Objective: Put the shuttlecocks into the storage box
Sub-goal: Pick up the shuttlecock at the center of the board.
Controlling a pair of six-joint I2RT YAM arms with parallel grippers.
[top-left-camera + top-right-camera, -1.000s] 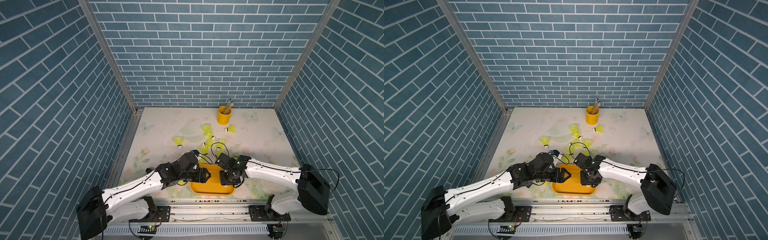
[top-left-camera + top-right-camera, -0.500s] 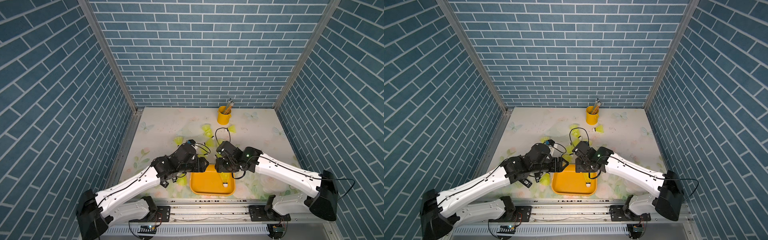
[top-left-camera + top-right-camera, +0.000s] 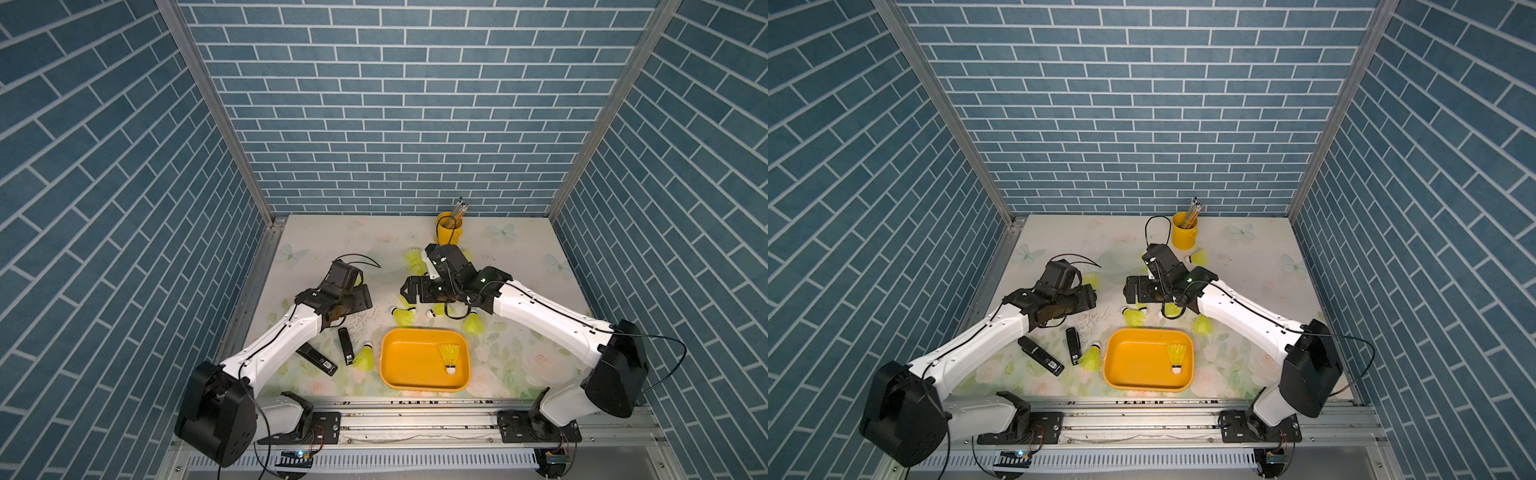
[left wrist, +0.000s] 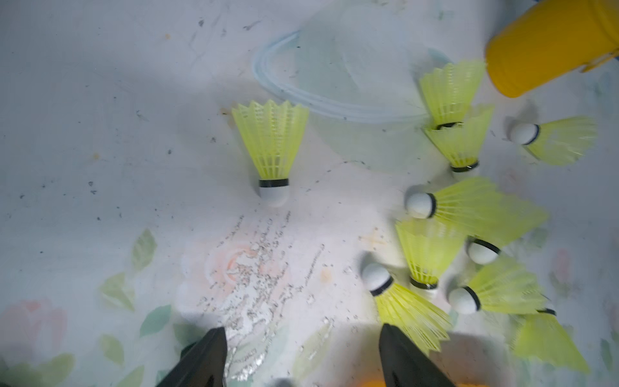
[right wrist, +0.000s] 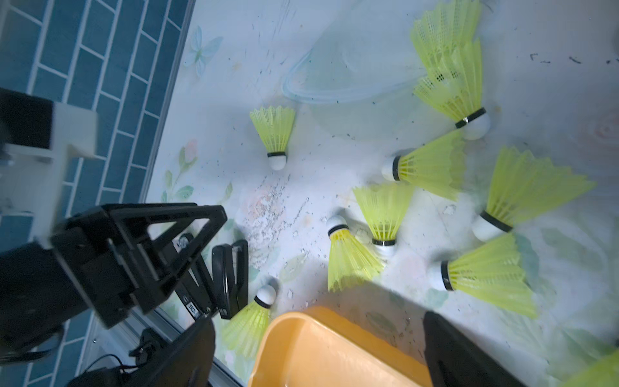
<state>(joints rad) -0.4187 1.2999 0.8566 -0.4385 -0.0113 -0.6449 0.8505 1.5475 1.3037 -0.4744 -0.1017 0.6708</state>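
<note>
The orange storage box (image 3: 407,357) sits near the front edge, and one yellow-green shuttlecock (image 3: 449,355) lies inside it at the right. Several more shuttlecocks lie loose behind it, among them one (image 3: 404,316) just past the far rim and one (image 3: 363,358) at its left side. My left gripper (image 3: 365,297) hovers open and empty over bare table, with a lone shuttlecock (image 4: 273,147) ahead of it. My right gripper (image 3: 409,289) is open and empty above the cluster, and the box's corner (image 5: 301,351) shows between its fingers (image 5: 187,351).
A yellow pencil cup (image 3: 448,228) stands at the back. Two black staplers (image 3: 318,357) (image 3: 345,351) lie left of the box. A pale curved shape is printed on the floral mat. Blue brick walls close in three sides.
The right gripper opened and left a shuttlecock in the box. Both arms then drew back from the box toward the loose shuttlecocks farther up the table.
</note>
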